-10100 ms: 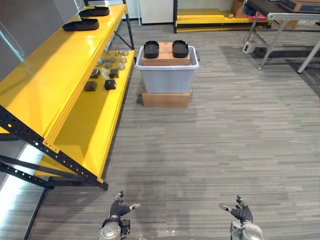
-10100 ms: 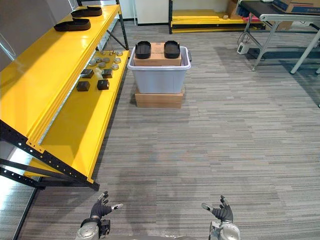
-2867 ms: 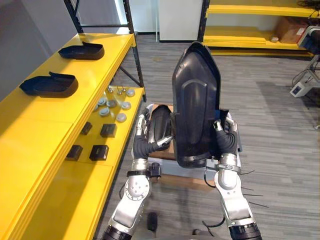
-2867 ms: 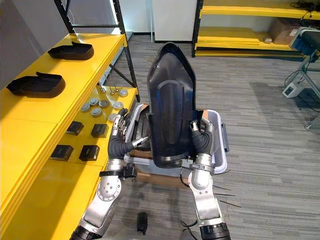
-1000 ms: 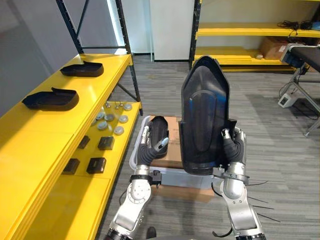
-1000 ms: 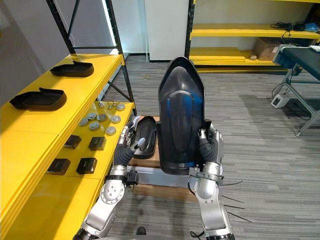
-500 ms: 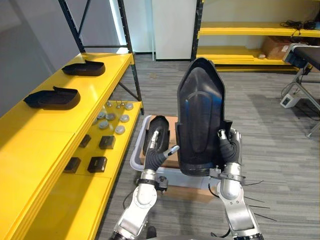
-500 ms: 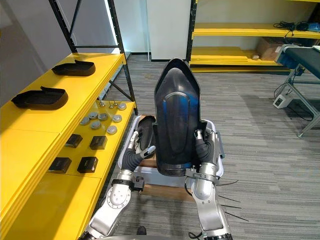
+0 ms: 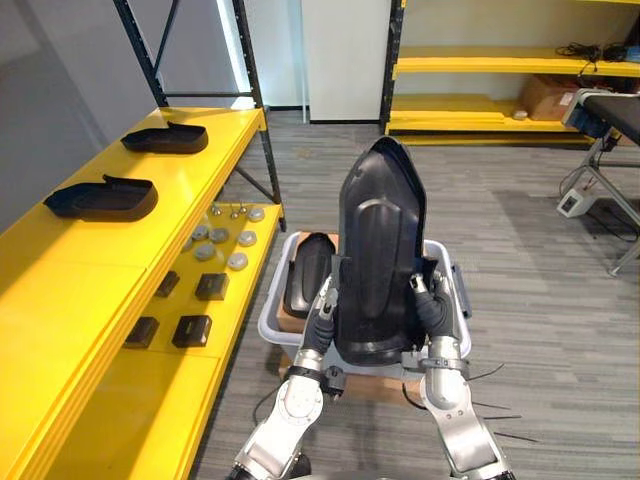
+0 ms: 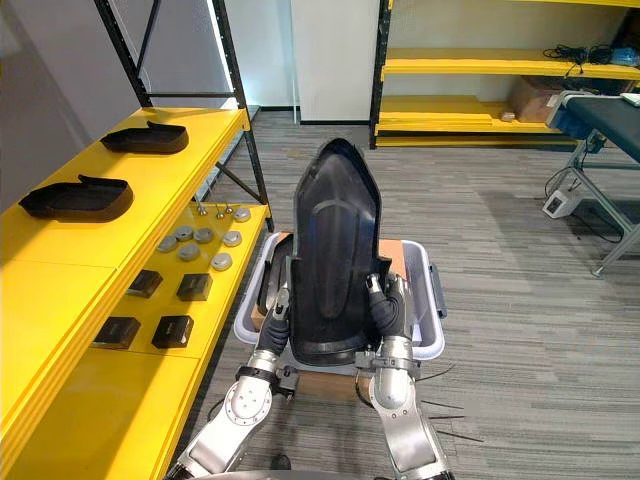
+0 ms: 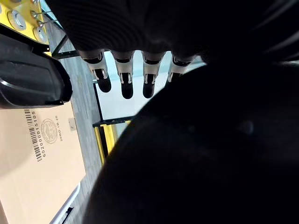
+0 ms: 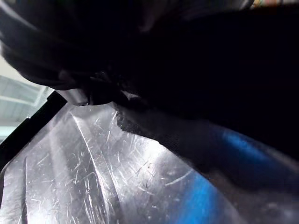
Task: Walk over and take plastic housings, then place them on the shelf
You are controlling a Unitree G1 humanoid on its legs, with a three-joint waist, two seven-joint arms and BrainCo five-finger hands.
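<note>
Black plastic housing [image 9: 380, 250], upright, is clasped by curled fingers of the right hand [image 9: 432, 310] and steadied by straight fingers of the left hand [image 9: 322, 312]; the yellow shelf [image 9: 100, 270] is seen leftward.

floor: grey striped carpet [image 9: 540, 300], right of the yellow shelf [image 9: 90, 270] | wall: plain grey [image 9: 60, 100], left of the yellow shelf | far end: white panel [image 9: 345, 60] beyond the yellow shelf, bright light strip [image 9: 229, 45] at the shelf's black upright [image 9: 250, 90] | more furniture: second yellow rack [image 9: 490, 63] and metal-legged desk [image 9: 615, 105], well right of the yellow shelf
</note>
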